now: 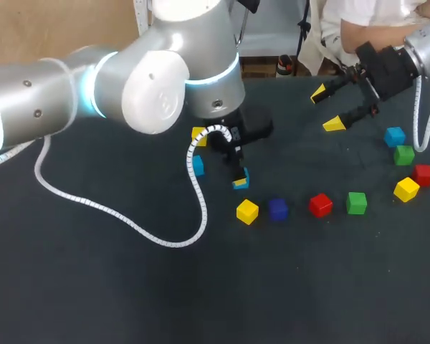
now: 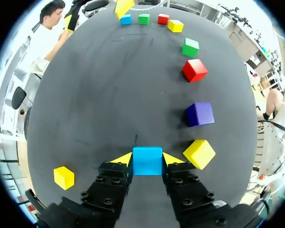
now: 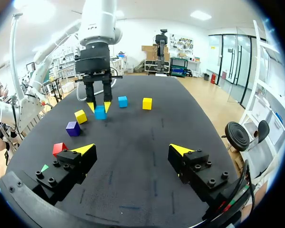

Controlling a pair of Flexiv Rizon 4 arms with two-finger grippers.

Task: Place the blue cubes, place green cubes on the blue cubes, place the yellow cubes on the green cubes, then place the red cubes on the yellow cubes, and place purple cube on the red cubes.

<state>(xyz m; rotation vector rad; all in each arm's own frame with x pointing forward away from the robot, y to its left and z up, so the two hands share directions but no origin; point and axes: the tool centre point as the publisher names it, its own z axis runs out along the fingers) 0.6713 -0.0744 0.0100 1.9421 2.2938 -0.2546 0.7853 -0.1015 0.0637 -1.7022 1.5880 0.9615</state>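
Note:
My left gripper [image 2: 147, 159] is shut on a blue cube [image 2: 147, 160], one yellow tip on each side. In the head view this blue cube [image 1: 241, 179] is at or just above the dark table, under my left gripper [image 1: 236, 172]. A second blue cube [image 1: 198, 166] sits just to its left, with a yellow cube [image 1: 199, 135] behind it. In front lie a yellow cube [image 1: 247, 211], a purple cube [image 1: 277, 208], a red cube [image 1: 320, 205] and a green cube [image 1: 356, 203]. My right gripper [image 1: 328, 109] hangs open and empty at the back right; in its own view the right gripper [image 3: 132, 149] faces the held blue cube [image 3: 100, 112].
At the far right lie a blue cube [image 1: 395, 135], a green cube [image 1: 404, 154], a red cube [image 1: 423, 174] and a yellow cube [image 1: 406, 189]. A white cable [image 1: 115, 215] from my left arm loops over the table's left middle.

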